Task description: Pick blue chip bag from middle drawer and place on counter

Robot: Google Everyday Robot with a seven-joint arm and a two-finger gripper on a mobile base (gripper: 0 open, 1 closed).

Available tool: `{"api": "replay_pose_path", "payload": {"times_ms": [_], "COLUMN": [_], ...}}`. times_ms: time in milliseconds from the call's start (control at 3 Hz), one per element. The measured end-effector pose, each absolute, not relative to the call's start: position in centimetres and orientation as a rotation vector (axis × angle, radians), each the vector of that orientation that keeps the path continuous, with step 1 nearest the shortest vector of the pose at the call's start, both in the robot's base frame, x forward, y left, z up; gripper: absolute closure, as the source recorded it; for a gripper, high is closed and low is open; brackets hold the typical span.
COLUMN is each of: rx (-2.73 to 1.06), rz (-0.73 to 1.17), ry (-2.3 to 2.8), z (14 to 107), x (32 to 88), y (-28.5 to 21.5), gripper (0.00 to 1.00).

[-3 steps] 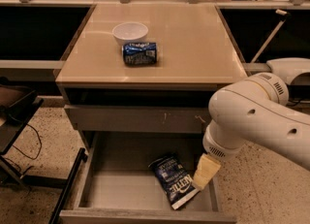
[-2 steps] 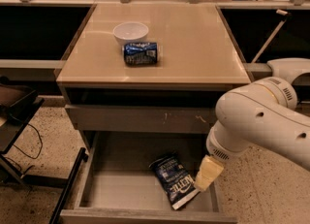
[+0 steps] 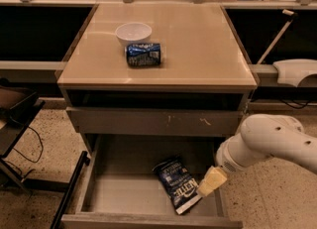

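The blue chip bag (image 3: 177,184) lies flat on the grey floor of the open middle drawer (image 3: 124,196), towards its right side, white end pointing to the front. My gripper (image 3: 212,181), with yellowish tips, is low in the drawer at the bag's right edge, right next to its lower end. My white arm (image 3: 270,143) reaches in from the right. The beige counter (image 3: 203,39) tops the cabinet above.
A blue soda can (image 3: 143,54) lies on its side on the counter, in front of a white bowl (image 3: 132,32). A shut drawer front with whitish scuffs (image 3: 153,121) sits above the open drawer. A black stand (image 3: 15,119) is on the left.
My arm's bulk has swung right and lower, uncovering the cabinet's right side. The gripper has stayed by the bag's right edge, slightly lower. The bag has not moved.
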State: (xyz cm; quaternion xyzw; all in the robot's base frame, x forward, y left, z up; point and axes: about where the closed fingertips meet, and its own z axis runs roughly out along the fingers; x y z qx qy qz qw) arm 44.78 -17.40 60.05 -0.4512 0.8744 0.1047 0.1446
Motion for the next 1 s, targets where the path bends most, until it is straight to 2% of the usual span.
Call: {"api": "replay_pose_path", "payload": {"times_ms": [333, 1000], "rx": [-1.32, -1.279], "rz": [0.468, 0.476], "ry": [2.515, 2.48], "z": [53.4, 51.3], "x": [46.2, 46.4], "y": [-14.7, -13.6], "gripper": [0.0, 0.0]}}
